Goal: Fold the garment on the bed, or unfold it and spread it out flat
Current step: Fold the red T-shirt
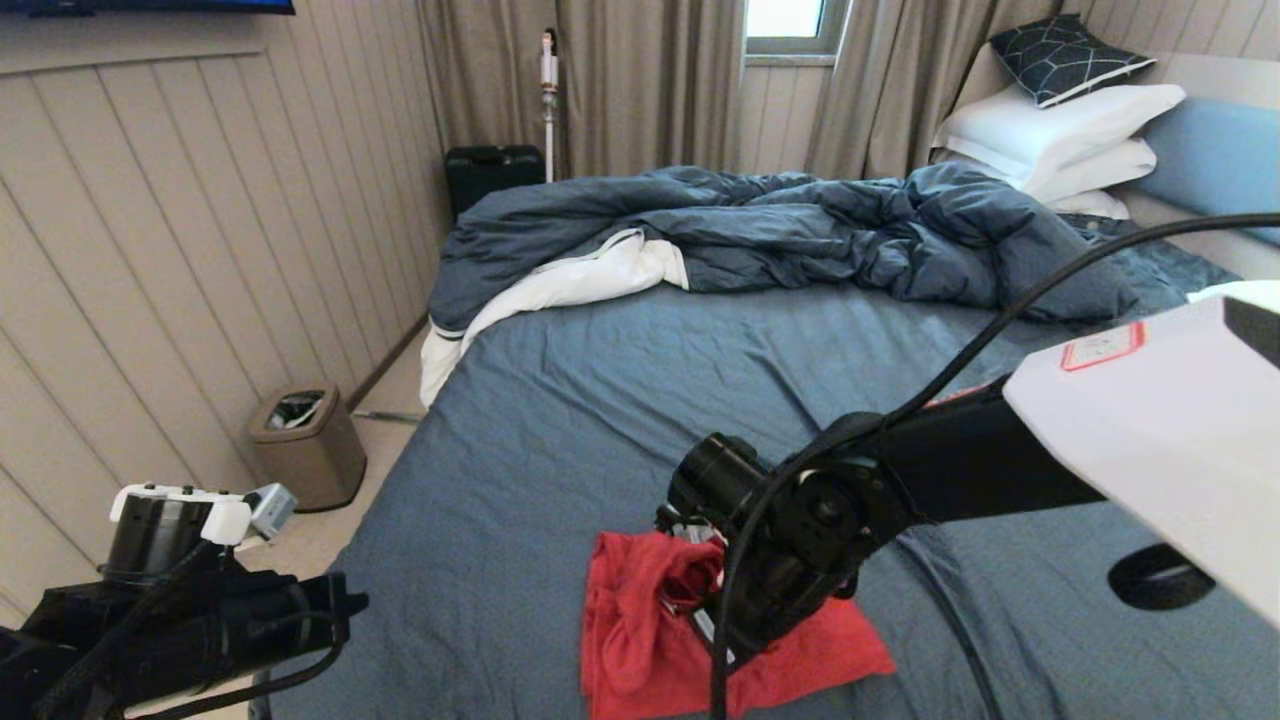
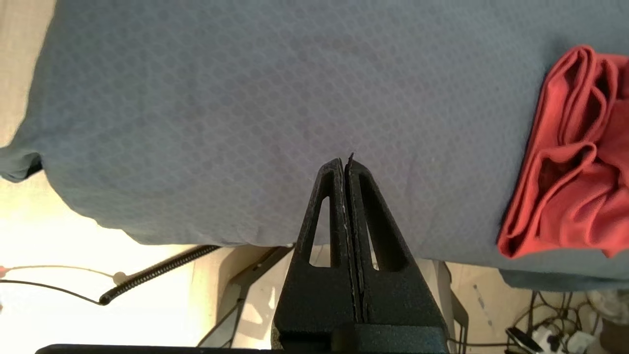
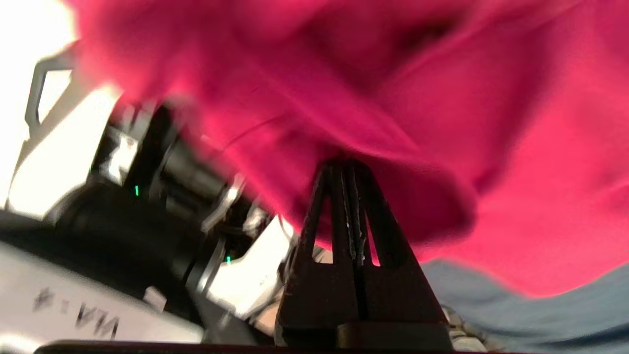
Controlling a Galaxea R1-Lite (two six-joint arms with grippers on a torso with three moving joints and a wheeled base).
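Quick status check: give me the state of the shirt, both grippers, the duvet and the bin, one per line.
garment: bunched in folds by the near long edge of the bed, not spread flat.
right gripper: shut on a fold of the garment.
left gripper: shut, empty, off the bed's near-left corner.
duvet: rumpled along the bed's far side, white lining turned out.
trash bin: open-topped, upright on the floor.

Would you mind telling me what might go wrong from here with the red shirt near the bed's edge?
The right tool is shut on a fold of the garment, so it may lift several layers bunched. The garment lies near the edge of the bed and might slide off. The left tool, shut beside the bed, gives no support.
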